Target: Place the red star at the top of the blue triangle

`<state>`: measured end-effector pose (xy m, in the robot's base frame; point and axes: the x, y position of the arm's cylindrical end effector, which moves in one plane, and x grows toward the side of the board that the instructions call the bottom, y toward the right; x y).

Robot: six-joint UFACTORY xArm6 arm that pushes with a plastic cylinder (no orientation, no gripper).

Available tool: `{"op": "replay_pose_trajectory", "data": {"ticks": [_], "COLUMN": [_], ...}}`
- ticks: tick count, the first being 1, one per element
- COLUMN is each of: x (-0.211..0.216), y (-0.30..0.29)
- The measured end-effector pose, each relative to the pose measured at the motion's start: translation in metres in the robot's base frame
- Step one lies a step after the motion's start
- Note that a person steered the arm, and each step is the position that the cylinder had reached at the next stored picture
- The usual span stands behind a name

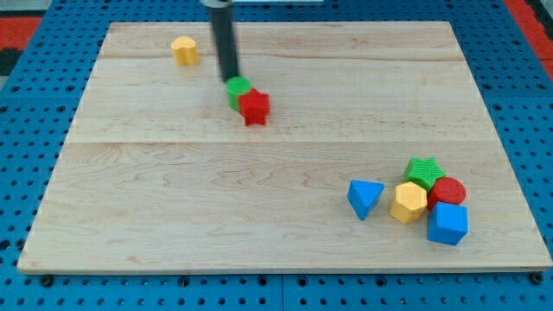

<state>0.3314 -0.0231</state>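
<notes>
The red star [255,107] lies on the wooden board [173,199] at upper centre, touching a small green block [238,88] on its upper left. My tip [231,80] stands at the green block's upper left edge, up and to the left of the red star. The blue triangle [365,198] lies at the lower right, far from the star, at the left end of a cluster of blocks.
A yellow block [184,50] sits near the view's top left. Right of the blue triangle lie a yellow hexagon [409,202], a green star [424,171], a red cylinder [448,193] and a blue block [448,224].
</notes>
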Motion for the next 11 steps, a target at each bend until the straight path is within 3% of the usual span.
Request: {"op": "replay_pose_trajectory", "data": {"ticks": [1,2,3,5,6,7,8,9,10,11], "x": [0.035,0.069,0.069,0.003,0.027,0.062,0.075,0.128,0.113,0.069], "y": [0.065,0.076,0.072,0.009,-0.034,-0.013,0.053,0.144,0.122,0.053]}}
